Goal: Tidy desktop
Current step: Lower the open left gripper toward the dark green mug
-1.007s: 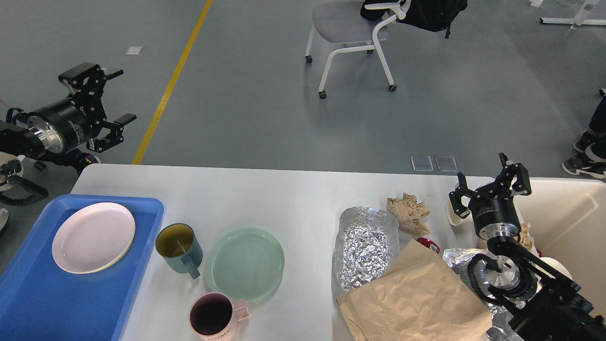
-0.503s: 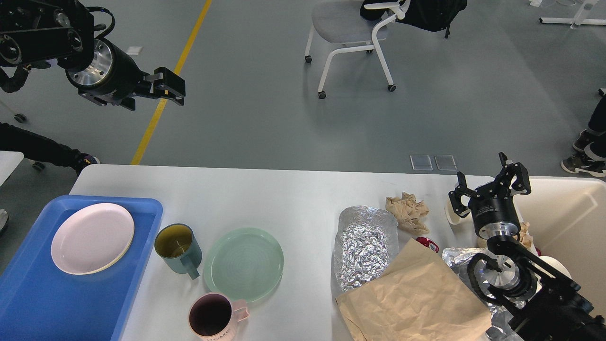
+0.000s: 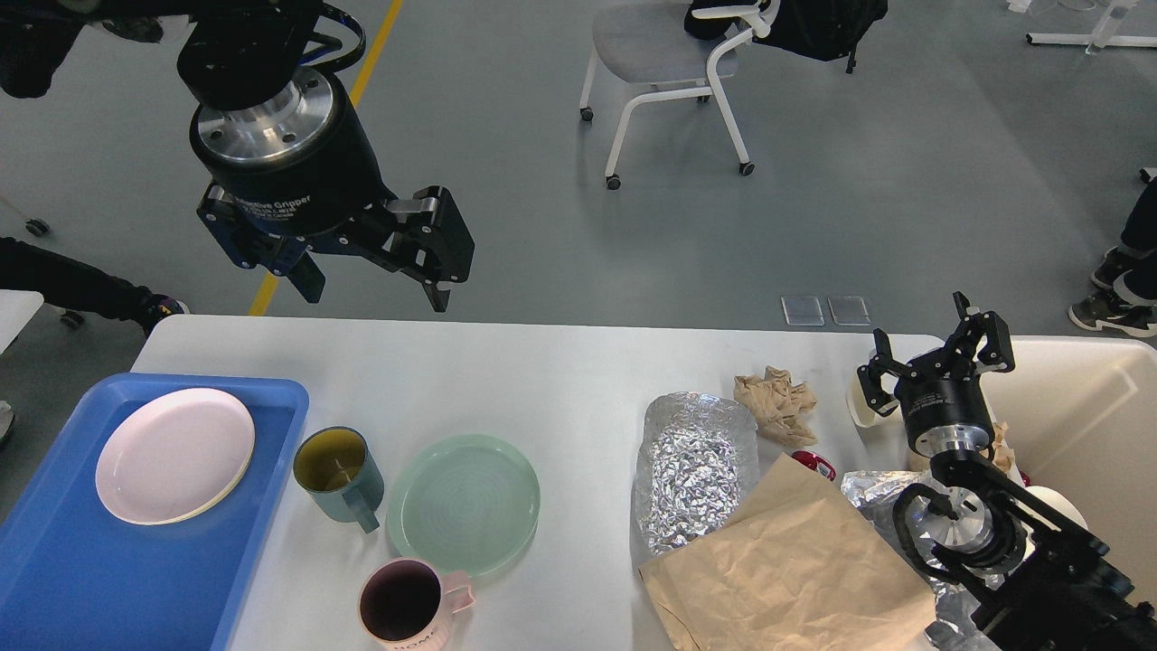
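Sorting: only just begun, judging by how much lies loose on the desktop (image 3: 560,380), the wide white top that fills the lower part of the view.
Blue tray (image 3: 54,579): sits on the left end; it holds a pink plate (image 3: 174,455) and nothing else, so one dish looks put away.
Left gripper (image 3: 372,271): hangs high above the table's far left edge, fingers spread and pointing down, empty.
Teal mug (image 3: 336,472): upright just right of the tray, not yet in it.
Pink mug (image 3: 402,604): upright at the near edge, apart from the tray.
Green plate (image 3: 464,503): flat on the top between the two mugs and the foil, probably due for the tray as well.
Foil sheet (image 3: 696,466): crumpled, lying flat at centre-right, its near end under the brown paper.
Brown paper (image 3: 795,565): large creased sheet at the near right, overlapping the foil.
Crumpled paper ball (image 3: 776,404): loose beyond the foil.
Red item (image 3: 816,465): small, mostly hidden by the brown paper; what it is cannot be told.
Right gripper (image 3: 933,360): raised at the right end, fingers spread, nothing between them.
Cream bin (image 3: 1094,407): at the far right; some rubbish seems to lie at its near wall behind the arm.
Left to do: dishes to the tray, rubbish to the bin, as I judge it.
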Controlling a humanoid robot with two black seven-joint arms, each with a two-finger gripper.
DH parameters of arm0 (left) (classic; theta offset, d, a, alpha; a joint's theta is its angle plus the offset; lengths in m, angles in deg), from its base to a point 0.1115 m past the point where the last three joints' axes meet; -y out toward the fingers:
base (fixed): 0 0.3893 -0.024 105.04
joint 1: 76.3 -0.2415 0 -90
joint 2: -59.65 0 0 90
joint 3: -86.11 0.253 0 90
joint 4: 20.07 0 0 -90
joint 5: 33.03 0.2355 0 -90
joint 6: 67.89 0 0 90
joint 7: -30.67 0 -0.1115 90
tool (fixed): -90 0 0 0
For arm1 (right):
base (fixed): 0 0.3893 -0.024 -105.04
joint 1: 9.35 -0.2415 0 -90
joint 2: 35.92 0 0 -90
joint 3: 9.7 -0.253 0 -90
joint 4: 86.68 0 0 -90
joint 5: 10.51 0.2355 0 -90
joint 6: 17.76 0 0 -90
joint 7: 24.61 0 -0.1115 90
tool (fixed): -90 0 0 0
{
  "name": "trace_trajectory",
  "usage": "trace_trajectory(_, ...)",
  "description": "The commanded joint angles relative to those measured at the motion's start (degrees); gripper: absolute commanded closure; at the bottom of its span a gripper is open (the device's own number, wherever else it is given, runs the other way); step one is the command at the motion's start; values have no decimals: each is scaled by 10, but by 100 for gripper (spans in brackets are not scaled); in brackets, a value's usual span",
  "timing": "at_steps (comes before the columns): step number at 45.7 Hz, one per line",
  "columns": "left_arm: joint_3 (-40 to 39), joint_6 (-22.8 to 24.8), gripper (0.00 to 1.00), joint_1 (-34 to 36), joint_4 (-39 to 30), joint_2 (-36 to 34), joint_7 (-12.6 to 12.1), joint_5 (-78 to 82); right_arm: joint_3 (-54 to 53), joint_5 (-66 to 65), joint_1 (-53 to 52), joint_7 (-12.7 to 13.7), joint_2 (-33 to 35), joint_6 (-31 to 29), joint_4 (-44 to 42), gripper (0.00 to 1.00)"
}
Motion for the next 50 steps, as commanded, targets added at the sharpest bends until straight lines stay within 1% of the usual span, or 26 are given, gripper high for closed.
trace_trajectory(1,12,0,2,35,-55,27,0,-36,0,0,0,0,-1,0,1,0)
trace_trajectory(6,20,0,2,41,-58,28,4,-38,0,0,0,1,0,0,1,0)
trace_trajectory(11,24,0,2,53,-72,20,2,-37,0,0,0,1,0,0,1,0)
trace_trajectory(16,28,0,2,53,-73,21,4,-37,0,0,0,0,0,0,1,0)
trace_trajectory(19,29,-1,2,52,-73,23,-3,-37,0,0,0,1,0,0,1,0)
trace_trajectory(22,33,-12,2,45,-73,20,-6,-36,0,0,0,0,0,0,1,0)
trace_trajectory(24,38,-16,2,33,-73,4,-8,-31,0,0,0,1,0,0,1,0)
trace_trajectory(27,39,-24,2,4,-72,-22,-11,-27,0,0,0,0,-1,0,1,0)
trace_trajectory(30,38,-45,2,-30,-71,-45,-20,-19,0,0,0,1,0,0,1,0)
trace_trajectory(36,40,-95,3,-127,-48,-76,-40,-20,0,0,0,0,0,0,1,0)
trace_trajectory(39,44,-109,3,-175,-34,-97,-49,-21,0,0,0,1,0,0,1,0)
trace_trajectory(46,54,-137,4,-261,14,-157,-81,-21,0,0,0,1,0,0,1,0)
trace_trajectory(50,52,-149,4,-326,63,-197,-97,-22,0,0,0,1,0,0,1,0)
